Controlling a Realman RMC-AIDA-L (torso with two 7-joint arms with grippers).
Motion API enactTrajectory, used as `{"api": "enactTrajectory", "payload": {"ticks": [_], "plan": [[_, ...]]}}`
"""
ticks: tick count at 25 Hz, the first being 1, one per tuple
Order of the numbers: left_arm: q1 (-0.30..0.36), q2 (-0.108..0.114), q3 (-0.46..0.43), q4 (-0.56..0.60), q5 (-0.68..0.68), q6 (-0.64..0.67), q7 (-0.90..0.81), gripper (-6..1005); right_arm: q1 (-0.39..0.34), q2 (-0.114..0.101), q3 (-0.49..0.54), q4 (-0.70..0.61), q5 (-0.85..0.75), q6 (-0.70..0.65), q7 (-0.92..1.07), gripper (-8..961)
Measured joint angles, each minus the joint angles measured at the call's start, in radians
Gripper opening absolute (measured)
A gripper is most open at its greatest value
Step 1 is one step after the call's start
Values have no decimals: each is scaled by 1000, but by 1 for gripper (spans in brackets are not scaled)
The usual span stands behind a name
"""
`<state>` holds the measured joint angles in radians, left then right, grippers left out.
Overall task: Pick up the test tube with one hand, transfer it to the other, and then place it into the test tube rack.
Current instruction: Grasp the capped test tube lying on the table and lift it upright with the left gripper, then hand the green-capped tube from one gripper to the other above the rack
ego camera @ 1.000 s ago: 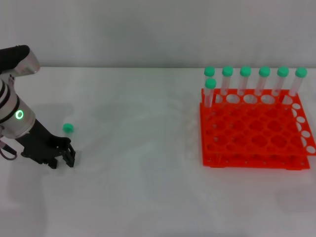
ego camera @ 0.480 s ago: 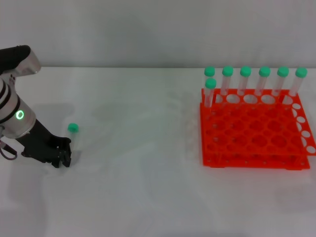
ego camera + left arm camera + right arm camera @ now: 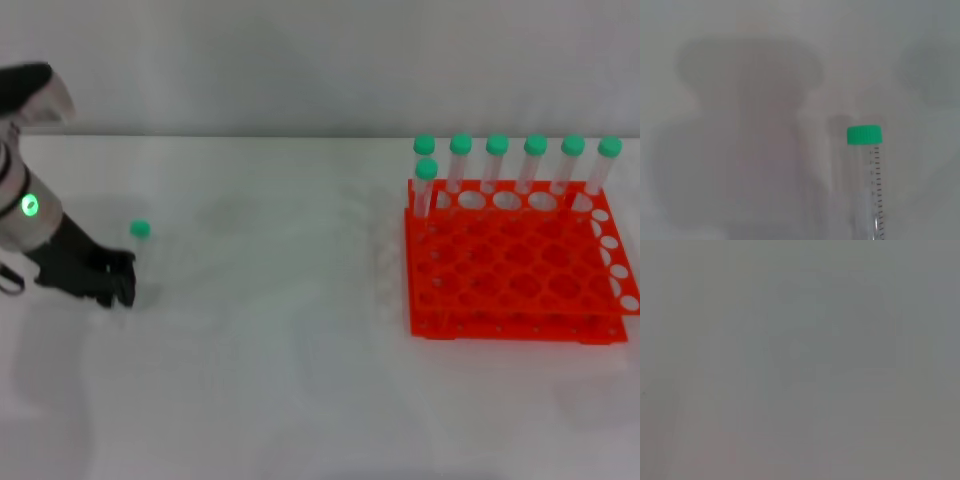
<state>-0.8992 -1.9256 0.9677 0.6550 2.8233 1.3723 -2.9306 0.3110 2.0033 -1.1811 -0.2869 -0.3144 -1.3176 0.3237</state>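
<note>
Green-capped test tube [image 3: 138, 240] is at the desk's [image 3: 280, 330] far left, its clear body clamped in the left end effector [image 3: 118, 288], cap toward the back. In the left wrist view, the tube [image 3: 866, 170] appears lifted above the desk. Orange-red test tube rack [image 3: 515, 270], at right, holds seven tubes. Right end effector: out of view.

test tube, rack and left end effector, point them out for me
test tube [image 3: 864, 135], left wrist view, on its green cap
test tube rack [image 3: 515, 265], head view, on its orange top grid
left end effector [image 3: 120, 287], head view, between its fingertips
</note>
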Motion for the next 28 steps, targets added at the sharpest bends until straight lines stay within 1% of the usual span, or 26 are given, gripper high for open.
{"api": "enactTrajectory", "payload": {"ticks": [1,2,3,4,6,8,10,12,13,14,15,16,17,19,22,23,25,26,27,28], "plan": [[0,6,-16,20,-7,3,5,186,0,0,0,-1,0,0,4,875],[0,6,-16,20,-7,3,5,186,0,0,0,-2,0,0,7,875],[4,13,-85,85,-40,14,41,186,0,0,-1,-3,0,0,8,875],[4,13,-85,85,-40,14,41,186,0,0,-4,-5,0,0,11,875],[10,14,-157,128,-102,19,103,186,0,0,-15,-10,0,-1,22,875],[25,14,-206,149,-189,21,181,186,1,0,-30,-17,0,-1,34,874],[58,14,-239,166,-320,23,276,185,2,-1,-55,-27,0,-1,49,874],[104,14,-249,176,-478,28,391,185,3,-5,-93,-42,0,-2,62,874],[134,12,-251,178,-561,32,459,185,3,-12,-124,-56,0,-2,73,873],[158,9,-251,180,-640,37,525,185,2,-23,-166,-78,-5,-2,96,873],[196,4,-251,180,-743,51,629,185,0,-31,-193,-97,-19,-2,117,873],[213,2,-251,181,-794,60,683,185,-1,-39,-210,-112,-34,-3,132,873],[240,-2,-251,180,-852,74,756,185,-4,-51,-233,-137,-68,-4,166,872],[308,-17,-250,181,-983,113,920,185,-4,-70,-252,-197,-161,-6,252,872],[369,-47,-247,181,-1069,167,1072,185,7,-92,-251,-292,-313,-11,424,871],[389,-61,-248,181,-1092,192,1131,185,14,-98,-250,-318,-349,-15,471,871],[424,-87,-247,181,-1123,245,1241,185,40,-103,-250,-358,-422,-28,564,870],[440,-103,-248,181,-1131,274,1308,185,40,-103,-250,-358,-422,-28,564,870],[453,-118,-248,181,-1134,304,1373,185,79,-103,-251,-370,-481,-52,657,870],[461,-130,-247,180,-1129,325,1419,185,92,-104,-250,-369,-495,-62,681,870]]}}
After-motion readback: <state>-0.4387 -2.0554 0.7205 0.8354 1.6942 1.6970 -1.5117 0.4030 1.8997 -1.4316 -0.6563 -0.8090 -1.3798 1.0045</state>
